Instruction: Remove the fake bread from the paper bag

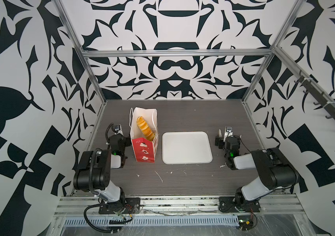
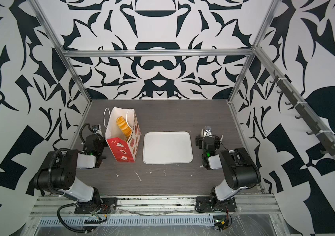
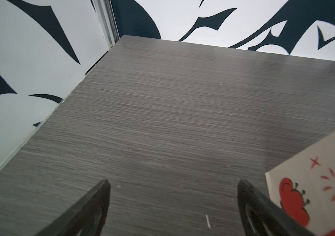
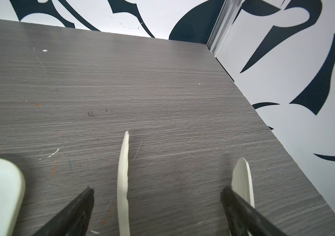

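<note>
Bread (image 1: 145, 127): pokes up inside paper bag (image 1: 144, 151), left of white tray (image 1: 187, 148). Left gripper (image 3: 174, 182): spread wide, empty, just beside bag. Right gripper (image 4: 157, 189): spread wide, empty, near tray.

**Legible text: one line, on the bag**

In a top view we find a single printed line. It runs up the white side of the paper bag (image 2: 121, 149), in dark letters that begin "Happy". The rest of that line is too small for us to read. The bag's other prints, as the left wrist view shows, are pictures and star marks.
</note>
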